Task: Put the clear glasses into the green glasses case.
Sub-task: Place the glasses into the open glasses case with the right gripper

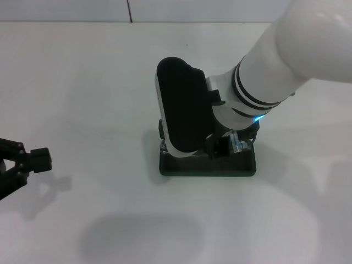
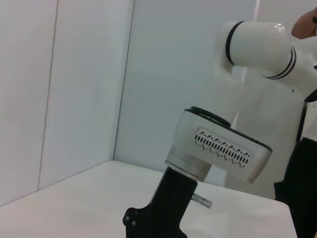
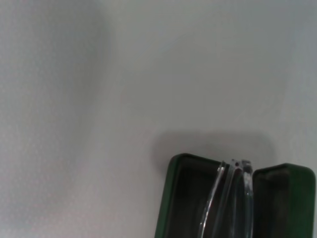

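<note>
Right tool [image 1: 220,144] over the open green glasses case [image 1: 209,165]
You see the clear glasses [image 3: 233,198] in the case; right tool's grip untellable. Left tool [image 1: 25,162] parked near-left, fingers nearly closed.

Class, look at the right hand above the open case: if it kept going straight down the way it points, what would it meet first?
Most likely the case's lined inside. The right hand points down over it, with the glasses between it and the lining, so the glasses would touch down first. Depth is hard to judge here.
</note>
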`<state>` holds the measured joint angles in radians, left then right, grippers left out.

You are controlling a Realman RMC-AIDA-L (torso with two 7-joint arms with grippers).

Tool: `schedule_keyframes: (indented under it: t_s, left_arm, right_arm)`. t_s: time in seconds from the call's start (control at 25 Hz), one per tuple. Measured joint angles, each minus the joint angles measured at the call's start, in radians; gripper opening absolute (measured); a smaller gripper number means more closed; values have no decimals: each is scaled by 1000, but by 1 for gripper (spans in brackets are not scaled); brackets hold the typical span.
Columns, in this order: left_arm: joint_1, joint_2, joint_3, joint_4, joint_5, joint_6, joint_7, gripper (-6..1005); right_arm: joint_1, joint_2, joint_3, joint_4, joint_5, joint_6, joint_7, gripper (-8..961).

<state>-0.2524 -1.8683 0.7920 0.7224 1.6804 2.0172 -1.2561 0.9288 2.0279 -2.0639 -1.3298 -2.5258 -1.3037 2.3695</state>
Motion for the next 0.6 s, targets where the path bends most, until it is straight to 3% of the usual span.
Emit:
schedule_keyframes:
  t_s: [0.6]
  left_arm:
    - [1, 5, -1, 0, 1, 0, 2, 59]
  right_arm:
    - [-1, 0, -1, -10, -7, -27, 30, 63]
